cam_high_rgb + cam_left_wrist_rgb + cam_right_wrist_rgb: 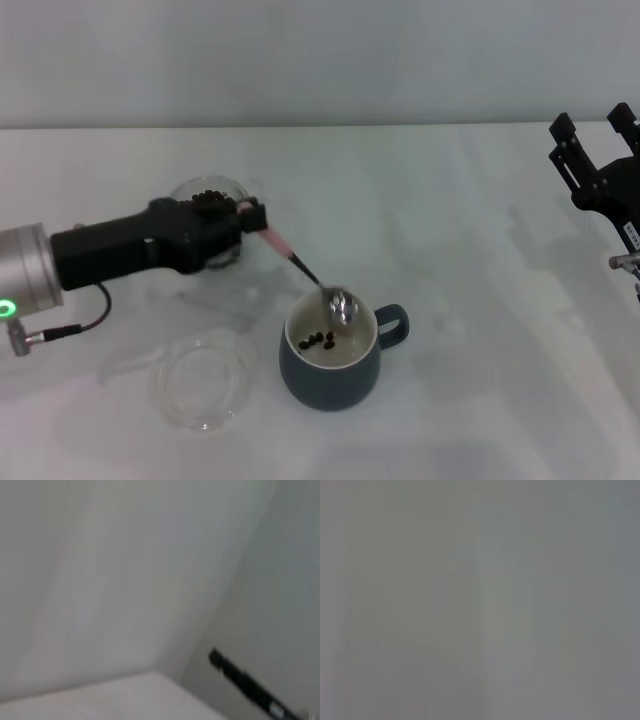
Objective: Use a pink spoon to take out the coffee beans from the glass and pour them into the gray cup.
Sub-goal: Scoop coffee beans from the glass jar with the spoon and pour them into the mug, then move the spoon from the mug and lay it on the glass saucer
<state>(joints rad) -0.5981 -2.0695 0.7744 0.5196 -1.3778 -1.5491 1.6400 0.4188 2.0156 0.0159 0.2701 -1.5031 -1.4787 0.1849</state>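
In the head view my left gripper is shut on the pale pink handle of the pink spoon. The spoon slants down to the right and its shiny bowl hangs tilted over the rim of the gray cup. Several coffee beans lie on the cup's cream-white bottom. The glass stands behind my left gripper, partly hidden by it, with dark coffee beans showing inside. My right gripper is parked at the far right edge, away from everything.
A flat clear round dish lies on the white table left of the gray cup. The left wrist view shows only blurred wall and table and a dark bar. The right wrist view shows blank grey.
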